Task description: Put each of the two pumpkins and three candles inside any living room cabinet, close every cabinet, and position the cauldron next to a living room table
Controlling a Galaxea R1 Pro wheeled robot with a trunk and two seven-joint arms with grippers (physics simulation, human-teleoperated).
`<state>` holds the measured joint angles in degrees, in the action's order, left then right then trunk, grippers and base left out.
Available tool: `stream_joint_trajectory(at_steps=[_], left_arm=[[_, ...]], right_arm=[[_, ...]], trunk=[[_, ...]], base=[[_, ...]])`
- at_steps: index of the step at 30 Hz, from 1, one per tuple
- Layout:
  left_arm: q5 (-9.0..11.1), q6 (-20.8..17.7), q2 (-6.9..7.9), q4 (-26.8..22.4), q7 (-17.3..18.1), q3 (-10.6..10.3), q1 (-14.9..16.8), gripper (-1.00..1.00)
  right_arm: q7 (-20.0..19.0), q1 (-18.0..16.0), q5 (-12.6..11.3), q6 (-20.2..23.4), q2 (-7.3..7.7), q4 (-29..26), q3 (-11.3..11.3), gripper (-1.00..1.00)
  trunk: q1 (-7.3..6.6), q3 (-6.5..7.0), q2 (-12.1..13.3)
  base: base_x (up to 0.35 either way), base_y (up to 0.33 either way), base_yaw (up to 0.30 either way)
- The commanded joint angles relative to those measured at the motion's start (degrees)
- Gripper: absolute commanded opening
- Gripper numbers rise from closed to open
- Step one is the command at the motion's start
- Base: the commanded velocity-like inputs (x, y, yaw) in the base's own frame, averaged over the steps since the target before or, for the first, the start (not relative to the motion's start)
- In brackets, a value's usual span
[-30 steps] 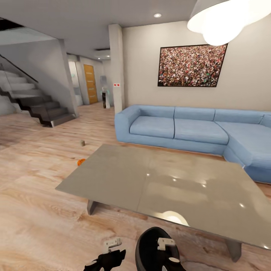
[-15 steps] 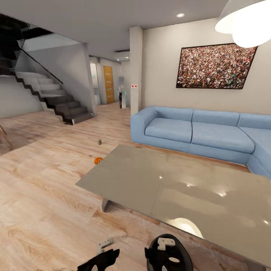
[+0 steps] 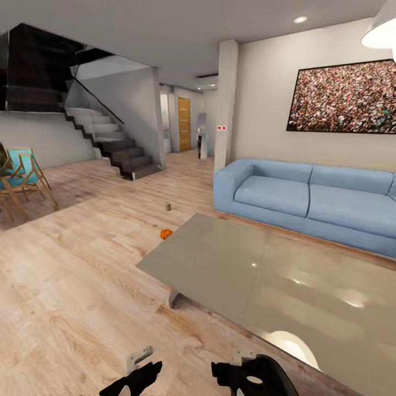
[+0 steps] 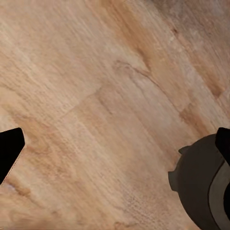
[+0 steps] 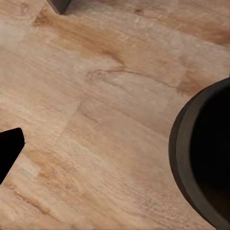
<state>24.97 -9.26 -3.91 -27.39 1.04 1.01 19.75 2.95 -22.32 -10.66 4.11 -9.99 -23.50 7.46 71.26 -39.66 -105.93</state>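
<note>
The black cauldron (image 3: 263, 379) stands on the wood floor by the near edge of the grey low table (image 3: 247, 264). My right gripper (image 3: 234, 377) hangs open at the cauldron's left rim (image 5: 191, 158), with one fingertip (image 5: 9, 148) over bare floor. To the left my left gripper (image 3: 135, 382) is open over the floor, and the cauldron (image 4: 196, 187) sits beside one of its fingers. A small orange pumpkin (image 3: 166, 234) lies on the floor past the table's left corner. Farther back stands a stubby candle (image 3: 168, 207). The cabinet is out of view.
A blue sofa (image 3: 286, 192) runs behind the table along the wall. Stairs (image 3: 118, 146) rise at the back left, and wooden chairs (image 3: 22, 179) stand at the far left. A table leg (image 5: 60, 5) stands near the right gripper. Open wood floor spreads to the left.
The camera has swung left, so table, sofa and picture sit farther right and the chairs have come into view. Both grippers stay low and open near the cauldron.
</note>
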Motion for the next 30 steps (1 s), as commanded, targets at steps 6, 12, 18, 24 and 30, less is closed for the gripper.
stream_joint_trajectory(at_steps=[6,12,18,24,30], left_arm=[[0.51,-0.32,0.03,-0.03,0.11,0.20,0.02,1.00],[0.52,-0.32,0.11,-0.11,0.11,0.29,0.02,1.00],[0.52,-0.32,0.05,-0.09,0.11,0.31,0.02,1.00],[0.52,-0.32,0.05,0.05,0.11,0.30,0.02,1.00],[0.52,-0.32,-0.02,0.19,0.09,0.31,0.02,1.00]], right_arm=[[0.30,0.00,-0.59,0.28,0.06,-0.14,0.45,1.00],[0.26,0.00,-0.59,0.18,0.06,-0.22,0.45,1.00],[0.22,0.00,-0.59,0.11,0.06,-0.23,0.45,1.00],[0.21,0.00,-0.59,0.03,0.02,-0.23,0.44,1.00],[0.29,0.00,-0.59,0.07,-0.01,-0.17,0.45,1.00]], trunk=[[-1.33,1.03,2.40],[-2.65,2.10,4.80],[-3.97,3.18,7.21],[-5.29,4.25,9.62],[-6.60,5.19,12.02]], base=[[-0.201,0.000,0.253],[-0.081,0.000,0.032],[-0.001,0.000,0.000],[0.000,0.000,0.033],[-0.173,0.000,0.232]])
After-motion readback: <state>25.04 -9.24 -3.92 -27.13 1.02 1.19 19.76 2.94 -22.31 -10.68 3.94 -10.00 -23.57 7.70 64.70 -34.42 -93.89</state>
